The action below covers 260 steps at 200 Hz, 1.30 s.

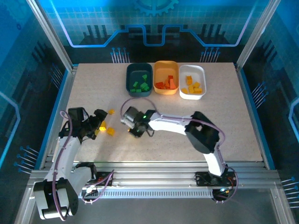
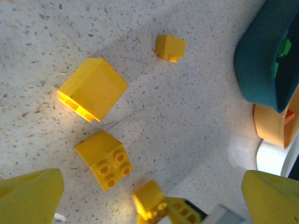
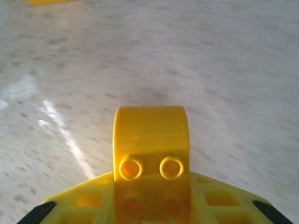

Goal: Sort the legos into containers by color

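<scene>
My right gripper (image 3: 152,189) is shut on a yellow lego (image 3: 150,135), studs toward the camera, low over the table. From above, this gripper (image 1: 134,129) sits left of the table's centre. In the left wrist view, the same lego (image 2: 149,199) sits in the right gripper's yellow fingers (image 2: 187,212). My left gripper (image 1: 96,122) is open, fingers (image 2: 29,196) wide apart, holding nothing. Three loose yellow legos (image 2: 92,88) (image 2: 170,47) (image 2: 103,159) lie on the table ahead of it. At the back stand the dark teal container (image 1: 130,83), orange container (image 1: 159,67) and white container (image 1: 202,74), each with legos inside.
The two grippers are close together, with the loose yellow legos (image 1: 110,131) between them. The containers stand in a row near the far edge; the teal one (image 2: 261,70) rises at the right of the left wrist view. An aluminium frame (image 1: 159,175) borders the table.
</scene>
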Each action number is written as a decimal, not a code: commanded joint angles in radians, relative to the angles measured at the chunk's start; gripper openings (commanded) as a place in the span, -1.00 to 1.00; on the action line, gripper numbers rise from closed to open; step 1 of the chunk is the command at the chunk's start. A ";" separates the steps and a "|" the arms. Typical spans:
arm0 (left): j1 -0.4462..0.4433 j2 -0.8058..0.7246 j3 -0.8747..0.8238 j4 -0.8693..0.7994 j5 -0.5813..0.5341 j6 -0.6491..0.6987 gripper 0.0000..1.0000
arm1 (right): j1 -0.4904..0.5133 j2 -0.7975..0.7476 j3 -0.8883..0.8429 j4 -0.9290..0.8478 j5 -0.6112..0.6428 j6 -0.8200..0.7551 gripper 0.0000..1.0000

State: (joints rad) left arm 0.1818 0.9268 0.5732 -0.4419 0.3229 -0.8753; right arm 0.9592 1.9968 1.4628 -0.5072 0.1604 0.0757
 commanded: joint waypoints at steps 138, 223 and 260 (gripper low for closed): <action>-0.539 0.341 0.143 0.379 0.093 -0.017 0.98 | -0.789 0.188 0.465 -0.174 0.012 0.260 -0.20; -0.437 0.197 0.151 0.162 -0.044 0.060 0.98 | -0.613 -0.149 0.160 -0.041 0.016 0.287 0.23; -0.140 0.050 0.086 0.020 -0.063 0.034 0.98 | -0.239 -0.217 -0.003 0.060 -0.001 0.300 0.27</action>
State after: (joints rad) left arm -0.1150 1.0622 0.6983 -0.2745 0.3038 -0.8547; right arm 0.4973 1.7943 1.5433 -0.5297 0.2062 0.3534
